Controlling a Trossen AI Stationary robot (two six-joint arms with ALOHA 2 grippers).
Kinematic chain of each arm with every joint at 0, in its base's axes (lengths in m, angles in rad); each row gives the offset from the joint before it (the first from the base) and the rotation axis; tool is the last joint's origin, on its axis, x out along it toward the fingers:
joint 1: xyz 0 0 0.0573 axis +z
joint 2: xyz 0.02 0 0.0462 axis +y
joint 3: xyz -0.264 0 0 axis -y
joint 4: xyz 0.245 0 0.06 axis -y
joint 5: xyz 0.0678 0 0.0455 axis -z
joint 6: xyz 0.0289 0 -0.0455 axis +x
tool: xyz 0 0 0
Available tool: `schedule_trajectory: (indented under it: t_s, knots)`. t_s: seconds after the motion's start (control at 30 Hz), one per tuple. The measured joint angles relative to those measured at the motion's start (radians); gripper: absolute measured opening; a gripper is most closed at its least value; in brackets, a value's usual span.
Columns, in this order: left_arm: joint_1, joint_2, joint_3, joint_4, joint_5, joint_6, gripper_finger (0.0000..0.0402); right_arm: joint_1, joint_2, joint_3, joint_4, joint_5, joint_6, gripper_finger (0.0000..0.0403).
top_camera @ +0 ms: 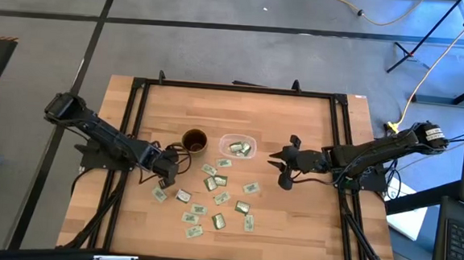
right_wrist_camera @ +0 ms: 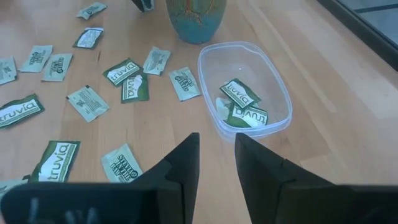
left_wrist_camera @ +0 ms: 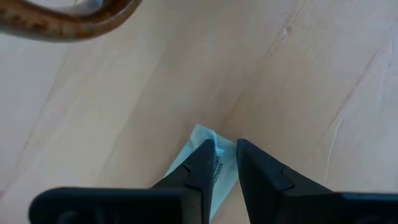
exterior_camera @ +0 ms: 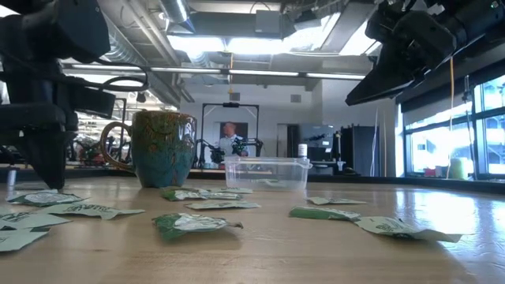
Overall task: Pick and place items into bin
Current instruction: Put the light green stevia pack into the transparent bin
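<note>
Two dark fingers of the left gripper [left_wrist_camera: 225, 163] fill the bottom of the left wrist view, set narrowly apart over the corner of a small flat pale-green and white packet [left_wrist_camera: 208, 144] that lies on the light wooden table [left_wrist_camera: 311, 74]; the packet's edge is seen between and beneath the tips, but whether it is already pinched cannot be told, so the jaws can only be called partly closed. In the high view this gripper [top_camera: 167, 167] sits at centre left of the frame, just beside the round brown mug with a handle [top_camera: 194, 140], which shows at the upper left of the left wrist view. The picking step is judged to be in hand: a packet is being closed upon at the left edge of the scatter. The small shallow clear plastic bin [top_camera: 237, 146] stands at the centre of the high view, just right of the mug, and a few packets are already seen inside it in the right wrist view. The right gripper [top_camera: 282, 170] is held above the table to the right of the bin, its fingers released and empty. Many packets are left loose on the wood below the bin. Next, a firm pinch on the thin packet, a clean lift, and a carry past the mug to the bin would be called for.
</note>
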Motion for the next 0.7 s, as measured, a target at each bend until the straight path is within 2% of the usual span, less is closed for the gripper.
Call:
schedule_trajectory:
  t_s: [0.3,0.53,0.7]
  knots:
    - [0.000,-0.014,0.005,-0.004,0.032,0.033,0.0007,0.000,0.000,0.000,0.000,0.000,0.000,0.0106]
    - [-0.001,-0.088,0.072,-0.010,0.135,0.076,0.0003,0.000,0.000,0.000,-0.005,0.000,-0.002,0.0106]
    - [-0.001,-0.142,0.161,0.027,0.144,0.145,0.0003,0.000,0.000,0.000,-0.005,0.000,-0.002,0.0106]
